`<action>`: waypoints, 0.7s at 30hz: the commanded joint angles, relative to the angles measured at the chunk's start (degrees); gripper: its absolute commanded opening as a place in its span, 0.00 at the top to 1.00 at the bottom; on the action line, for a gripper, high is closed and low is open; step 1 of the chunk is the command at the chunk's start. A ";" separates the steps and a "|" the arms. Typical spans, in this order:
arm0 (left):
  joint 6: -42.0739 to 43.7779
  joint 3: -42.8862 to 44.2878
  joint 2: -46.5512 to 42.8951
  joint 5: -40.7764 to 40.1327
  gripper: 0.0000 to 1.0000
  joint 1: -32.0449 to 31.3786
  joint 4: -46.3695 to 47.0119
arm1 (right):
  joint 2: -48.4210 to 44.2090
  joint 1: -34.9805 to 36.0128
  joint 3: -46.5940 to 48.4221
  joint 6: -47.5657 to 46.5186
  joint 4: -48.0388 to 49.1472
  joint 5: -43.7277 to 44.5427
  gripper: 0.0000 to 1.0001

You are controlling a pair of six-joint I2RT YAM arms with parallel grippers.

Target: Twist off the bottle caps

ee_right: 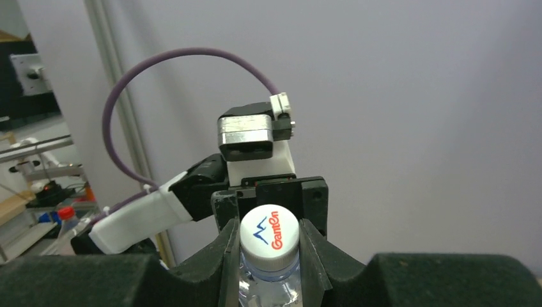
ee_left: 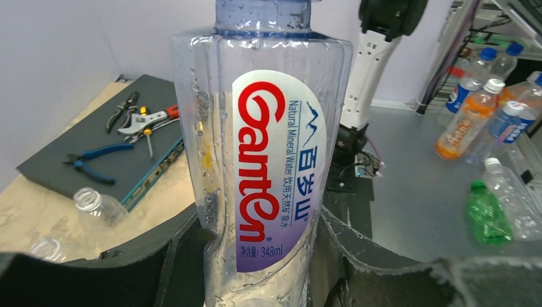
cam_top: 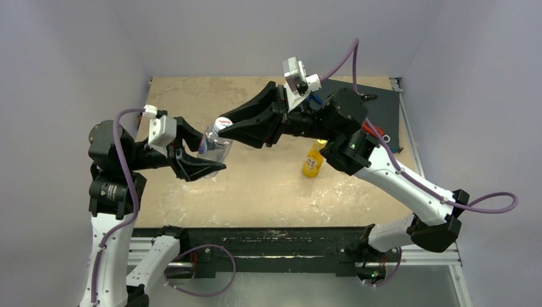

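1. The right gripper (ee_right: 270, 246) is drawn narrow, its two black padded fingers (ee_right: 227, 259) pressed on either side of a white cap (ee_right: 270, 231). The cap is round and printed with a blue peak mark and red "Ganten" lettering.
2. The cap sits on the neck of a clear bottle (ee_left: 268, 173), which the left gripper (ee_left: 265, 272) clamps low around its waist. That gripper's dark, rough-edged pads touch both flanks.
3. The bottle is ribbed transparent plastic, beaded with droplets. It carries an oval label fading from white to purple.
4. In the overhead view the bottle (cam_top: 214, 146) is held tilted above the table (cam_top: 255, 192), between the two grippers, with its cap end toward the right one (cam_top: 225, 125).
5. An orange-yellow bottle (cam_top: 312, 161) stands upright on the table, right of the grippers and well apart from them.
6. A second clear bottle (ee_left: 96, 204) lies on the table near a mat; its neck looks open.
7. The table is beige board, scuffed with whitish patches.
8. The dark foam mat (cam_top: 380, 109) lies at the far right corner and holds blue-handled pliers (ee_left: 89, 160).
9. Plain pale lilac-grey walls (cam_top: 255, 32) close in the table on three sides.
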 commanded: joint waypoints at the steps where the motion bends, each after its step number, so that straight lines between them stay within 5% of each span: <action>1: -2.93 1.80 0.12 4.43 1.00 0.10 1.80 | -1.27 0.20 0.60 0.78 5.51 -10.48 1.00; 7: -1.93 1.57 0.16 2.20 1.00 0.11 1.29 | -0.84 0.01 2.76 -1.46 0.09 -3.20 0.93; 11: 3.13 1.79 -0.50 -5.30 1.00 0.11 -1.24 | -1.46 0.05 3.60 -3.65 -4.05 7.39 0.42; 15: 6.91 0.13 -1.97 -17.68 1.00 0.11 -0.56 | -1.58 0.58 4.01 -3.50 -5.22 16.46 0.13; 21: 7.75 -3.42 -3.76 -28.01 1.00 0.05 2.43 | 5.74 8.38 14.63 -7.09 -13.51 36.93 0.06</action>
